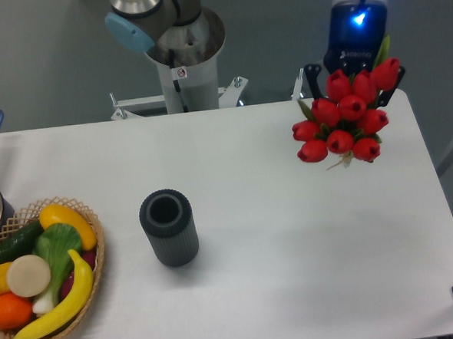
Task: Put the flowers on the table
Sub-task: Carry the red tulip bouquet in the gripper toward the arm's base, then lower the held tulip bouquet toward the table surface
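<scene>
The pincer (353, 77) hangs at the far right, its dark fingers showing on either side of the flowers (345, 116), and it looks clenched on the bunch. The red heads spill toward the camera, just below the pincer, so the stems seem to run back and up between the fingers. Bare white surface (292, 242) lies underneath. Vase (168, 227) and fruit basket (44, 273) sit well away to the left.
</scene>
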Controlling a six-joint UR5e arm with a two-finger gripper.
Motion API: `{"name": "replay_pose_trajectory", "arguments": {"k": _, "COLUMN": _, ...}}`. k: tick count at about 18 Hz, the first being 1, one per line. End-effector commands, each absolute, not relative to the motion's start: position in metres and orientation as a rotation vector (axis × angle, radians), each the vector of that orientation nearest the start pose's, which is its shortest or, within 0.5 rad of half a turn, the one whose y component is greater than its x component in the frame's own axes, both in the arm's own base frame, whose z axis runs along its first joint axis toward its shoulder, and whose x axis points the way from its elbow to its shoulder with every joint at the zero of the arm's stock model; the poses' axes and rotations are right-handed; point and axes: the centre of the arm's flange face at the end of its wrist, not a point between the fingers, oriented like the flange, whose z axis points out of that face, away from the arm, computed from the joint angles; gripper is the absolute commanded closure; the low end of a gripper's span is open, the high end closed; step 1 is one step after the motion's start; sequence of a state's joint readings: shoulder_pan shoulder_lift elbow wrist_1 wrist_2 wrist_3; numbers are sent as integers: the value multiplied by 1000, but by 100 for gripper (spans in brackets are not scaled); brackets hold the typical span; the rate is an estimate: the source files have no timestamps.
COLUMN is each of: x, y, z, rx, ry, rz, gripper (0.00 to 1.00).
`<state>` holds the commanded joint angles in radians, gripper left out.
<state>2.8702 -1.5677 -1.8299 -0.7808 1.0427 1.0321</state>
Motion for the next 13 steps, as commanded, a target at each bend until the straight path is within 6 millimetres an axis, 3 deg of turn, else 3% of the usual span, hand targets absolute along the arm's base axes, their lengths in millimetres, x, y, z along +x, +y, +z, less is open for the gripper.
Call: {"name": "replay_pose_trajectory", "arguments": {"k": 13, "x": -424, "y": 356, "z": 366, "rx": -2961, "ry": 119, "rz": 509, "gripper": 56}}
